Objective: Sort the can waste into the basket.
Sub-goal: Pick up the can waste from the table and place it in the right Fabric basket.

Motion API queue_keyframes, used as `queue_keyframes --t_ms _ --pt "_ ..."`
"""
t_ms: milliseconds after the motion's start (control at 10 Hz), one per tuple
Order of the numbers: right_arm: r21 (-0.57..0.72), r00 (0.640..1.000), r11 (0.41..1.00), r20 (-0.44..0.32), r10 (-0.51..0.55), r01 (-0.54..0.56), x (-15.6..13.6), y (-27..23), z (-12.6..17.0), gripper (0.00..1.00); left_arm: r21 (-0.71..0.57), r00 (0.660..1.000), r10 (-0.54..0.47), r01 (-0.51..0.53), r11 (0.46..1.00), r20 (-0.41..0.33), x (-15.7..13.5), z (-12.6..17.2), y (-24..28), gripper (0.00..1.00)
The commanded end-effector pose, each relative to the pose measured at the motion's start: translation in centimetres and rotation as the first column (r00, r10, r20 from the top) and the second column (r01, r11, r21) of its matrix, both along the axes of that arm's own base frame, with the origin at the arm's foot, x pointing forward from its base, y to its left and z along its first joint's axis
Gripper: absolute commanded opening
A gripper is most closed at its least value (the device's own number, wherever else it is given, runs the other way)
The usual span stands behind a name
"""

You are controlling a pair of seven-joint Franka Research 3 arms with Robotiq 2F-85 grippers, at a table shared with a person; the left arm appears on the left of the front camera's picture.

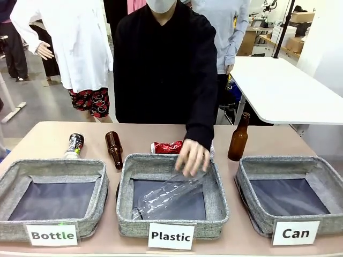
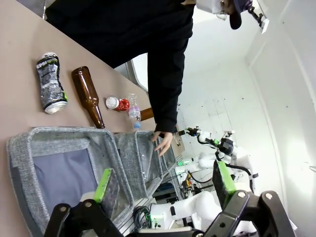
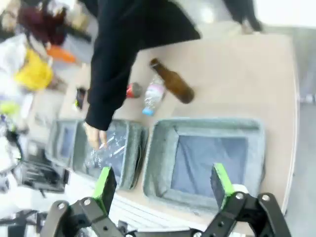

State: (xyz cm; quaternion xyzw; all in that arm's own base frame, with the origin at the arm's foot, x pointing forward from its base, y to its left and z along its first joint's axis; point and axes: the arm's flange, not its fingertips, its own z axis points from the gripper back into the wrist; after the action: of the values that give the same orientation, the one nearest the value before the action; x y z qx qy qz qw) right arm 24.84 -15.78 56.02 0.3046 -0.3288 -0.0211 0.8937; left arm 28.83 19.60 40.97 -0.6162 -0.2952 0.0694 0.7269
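Note:
A crushed shiny red can (image 1: 166, 147) lies on the table behind the middle basket, just left of the person's hand (image 1: 192, 157). The dark can (image 1: 74, 145) with a silver top lies at the far left; in the left wrist view it (image 2: 51, 83) lies beyond the baskets, with the red can (image 2: 120, 103) farther along. The grey basket labelled "Can" (image 1: 289, 160) stands at the right with nothing in it. My right gripper (image 3: 163, 181) hangs open on my side of this basket (image 3: 207, 123), short of it. On my side of the "Bottle" basket (image 2: 29, 143), not over it, my left gripper (image 2: 163, 182) is open and holds nothing.
The person's hand lowers a clear plastic bottle (image 1: 169, 195) into the "Plastic" basket (image 1: 161, 160). A brown bottle (image 1: 114, 150) lies between the left baskets, another (image 1: 238, 137) stands upright behind the "Can" basket. A small plastic bottle (image 3: 153, 96) lies near the red can (image 3: 133, 90).

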Motion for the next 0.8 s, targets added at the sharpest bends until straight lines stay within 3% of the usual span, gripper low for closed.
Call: queue_keyframes --t_ms 0,200,400,600,700 --pt "0.049 0.981 0.981 -0.04 -0.188 0.19 -4.4 -0.8 -4.4 1.0 -0.008 0.999 0.001 -0.001 1.0 0.032 0.0 0.0 -0.1 1.0" --pt "0.074 0.967 0.966 -0.07 -0.244 0.249 -5.0 -2.1 -5.8 1.0 -0.008 0.999 0.001 -0.001 1.0 0.032 0.0 0.0 -0.1 1.0" --pt "0.073 0.975 0.974 -0.062 -0.213 0.217 -3.8 -1.3 -5.9 1.0 -0.008 0.999 0.001 -0.001 1.0 0.032 0.0 0.0 -0.1 1.0" --pt "-0.031 0.994 0.995 -0.048 -0.094 0.093 -0.1 2.9 -4.1 1.0 -0.008 0.999 0.001 -0.001 1.0 0.032 0.0 0.0 -0.1 1.0" --pt "-0.094 0.998 0.995 -0.053 0.031 -0.036 2.8 6.8 -3.1 1.0 -0.008 0.999 0.001 -0.001 1.0 0.032 0.0 0.0 -0.1 1.0"
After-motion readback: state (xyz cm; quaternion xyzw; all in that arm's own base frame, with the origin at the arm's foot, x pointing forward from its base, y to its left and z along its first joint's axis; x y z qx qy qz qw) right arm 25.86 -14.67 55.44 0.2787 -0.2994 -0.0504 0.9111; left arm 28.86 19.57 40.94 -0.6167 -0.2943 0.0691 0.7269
